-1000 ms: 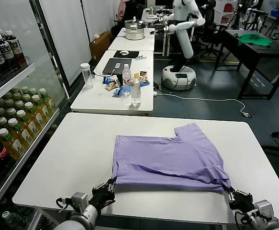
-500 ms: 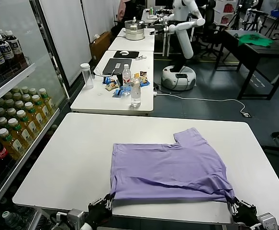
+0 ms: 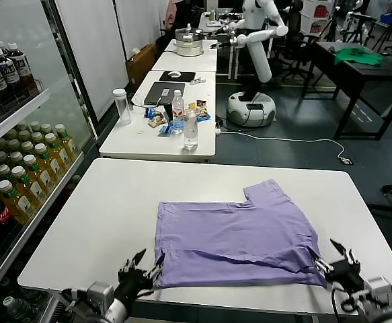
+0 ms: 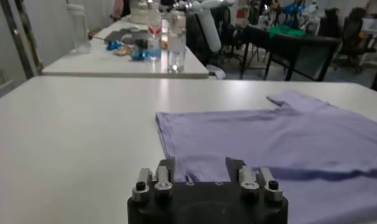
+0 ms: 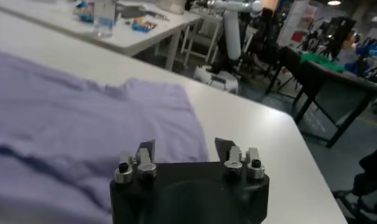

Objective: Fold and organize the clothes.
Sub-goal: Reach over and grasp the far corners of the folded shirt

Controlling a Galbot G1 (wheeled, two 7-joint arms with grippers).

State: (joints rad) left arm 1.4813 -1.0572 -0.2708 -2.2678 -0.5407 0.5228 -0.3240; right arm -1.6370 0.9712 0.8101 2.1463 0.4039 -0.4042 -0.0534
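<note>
The lavender T-shirt (image 3: 236,235) lies folded flat on the white table (image 3: 101,202), one sleeve pointing to the far right. My left gripper (image 3: 142,268) is open and empty at the shirt's near left corner, just off the hem. My right gripper (image 3: 330,258) is open and empty at the near right corner. In the left wrist view the shirt (image 4: 267,134) spreads out ahead of the open left gripper (image 4: 200,167). In the right wrist view the shirt (image 5: 72,103) lies ahead of the open right gripper (image 5: 186,149).
A shelf of drink bottles (image 3: 21,175) stands along the left. Behind is a second table (image 3: 148,138) with water bottles and snacks. Farther back are another white robot (image 3: 256,40) and a dark table with a green cloth (image 3: 357,54).
Both grippers held the shirt's near corners and drew it toward me. They have now opened and let go, and the near edge lies flat on the table.
</note>
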